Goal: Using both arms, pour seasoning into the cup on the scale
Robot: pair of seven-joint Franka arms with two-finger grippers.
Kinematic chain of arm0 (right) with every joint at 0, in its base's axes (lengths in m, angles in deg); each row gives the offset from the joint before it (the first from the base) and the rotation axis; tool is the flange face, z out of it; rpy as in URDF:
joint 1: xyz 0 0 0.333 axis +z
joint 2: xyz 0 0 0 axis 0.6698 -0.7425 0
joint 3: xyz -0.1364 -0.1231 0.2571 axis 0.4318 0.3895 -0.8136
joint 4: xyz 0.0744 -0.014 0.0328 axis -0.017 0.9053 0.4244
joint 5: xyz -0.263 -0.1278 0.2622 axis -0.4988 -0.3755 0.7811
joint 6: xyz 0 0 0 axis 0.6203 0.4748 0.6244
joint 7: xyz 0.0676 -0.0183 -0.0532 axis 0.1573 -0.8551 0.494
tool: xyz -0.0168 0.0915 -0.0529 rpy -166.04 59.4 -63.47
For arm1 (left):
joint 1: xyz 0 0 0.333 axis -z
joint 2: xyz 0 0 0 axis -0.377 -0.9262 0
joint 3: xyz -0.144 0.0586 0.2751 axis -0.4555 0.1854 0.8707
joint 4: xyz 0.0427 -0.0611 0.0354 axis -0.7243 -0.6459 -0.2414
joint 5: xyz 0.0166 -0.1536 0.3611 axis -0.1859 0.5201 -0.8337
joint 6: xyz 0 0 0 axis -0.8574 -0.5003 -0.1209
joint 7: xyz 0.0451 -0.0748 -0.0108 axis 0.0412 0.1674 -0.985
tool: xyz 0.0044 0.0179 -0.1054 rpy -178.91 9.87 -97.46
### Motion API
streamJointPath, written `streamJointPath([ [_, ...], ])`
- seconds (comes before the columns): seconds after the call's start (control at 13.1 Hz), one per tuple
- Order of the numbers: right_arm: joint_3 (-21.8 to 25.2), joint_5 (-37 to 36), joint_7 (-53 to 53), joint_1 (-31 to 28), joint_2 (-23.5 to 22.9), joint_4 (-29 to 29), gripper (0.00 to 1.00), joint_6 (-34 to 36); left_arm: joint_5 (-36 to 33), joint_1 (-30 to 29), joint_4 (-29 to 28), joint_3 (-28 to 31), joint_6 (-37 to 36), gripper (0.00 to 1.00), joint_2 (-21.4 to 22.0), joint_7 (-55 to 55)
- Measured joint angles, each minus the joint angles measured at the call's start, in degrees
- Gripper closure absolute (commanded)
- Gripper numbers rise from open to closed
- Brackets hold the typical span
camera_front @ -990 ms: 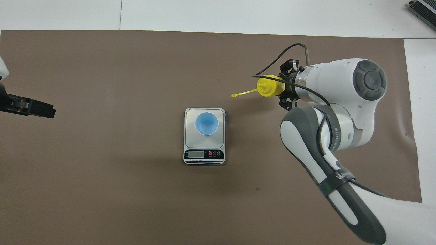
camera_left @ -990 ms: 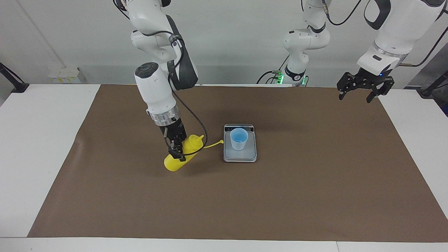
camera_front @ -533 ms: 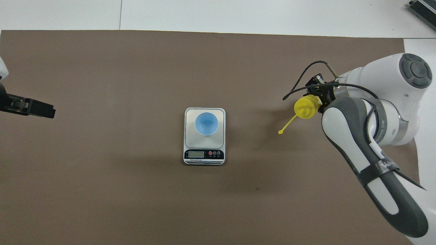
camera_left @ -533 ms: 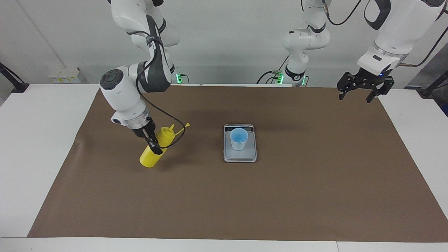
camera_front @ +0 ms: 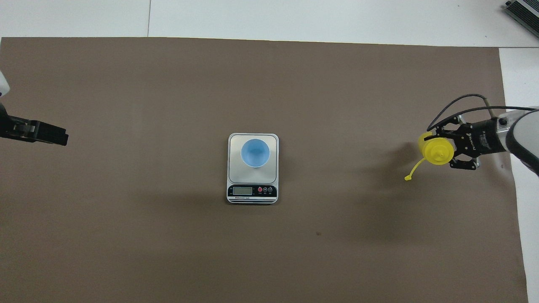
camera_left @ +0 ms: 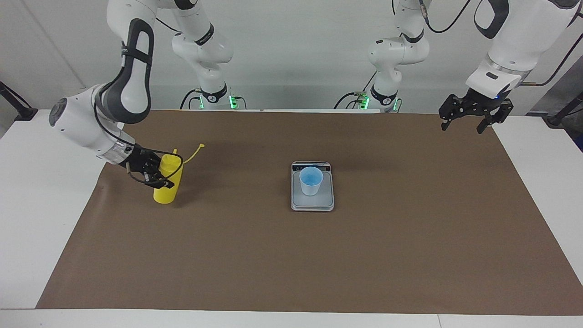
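1. Where the right gripper (camera_left: 157,175) meets the seasoning (camera_left: 167,182), its jaws are clenched on the bottle's upper body; the bottle is held tilted over the brown mat (camera_left: 291,255) at the right arm's end of the table (camera_left: 41,182), and whether its base touches the mat I cannot tell.
2. The left gripper (camera_left: 469,119) waits with jaws released, holding nothing, over the mat's corner at the left arm's end.
3. Overhead, most of the right arm is cut off at the frame's edge, and the bottle's body hides under its cone nozzle.
4. The tethered cap (camera_front: 407,178) sticks out on a thin strap.
5. The cup (camera_left: 311,180), pale blue and tapered, stands on the scale (camera_left: 312,203), flat and silver-grey, mid-table.
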Motion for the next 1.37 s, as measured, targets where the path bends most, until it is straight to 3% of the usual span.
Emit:
streamJointPath([
  [0.38, -0.02, 2.22, 0.06, -7.18, -2.81, 0.37, 1.00, 4.17, 0.00, 0.00, 0.00, -0.01, 0.00, 0.00, 0.00, 0.00],
  [0.46, -0.01, 2.48, 0.06, -8.18, -4.12, 0.09, 0.46, 4.29, 0.00, 0.00, 0.00, -0.01, 0.00, 0.00, 0.00, 0.00],
  [0.53, 0.03, 3.17, 0.03, -8.96, -5.28, -0.23, 0.00, 4.25, 0.00, 0.00, 0.00, -0.01, 0.00, 0.00, 0.00, 0.00],
  [0.99, 1.36, 3.20, 0.31, -9.99, -5.22, -1.67, 0.00, -0.42, 0.00, 0.00, 0.00, 0.00, 0.04, 0.00, 0.01, 0.00],
  [1.37, 2.99, -9.91, 16.22, -10.33, -3.18, -2.38, 0.00, -2.06, 0.00, 0.00, 0.00, 0.00, 0.09, 0.00, 0.01, 0.00],
])
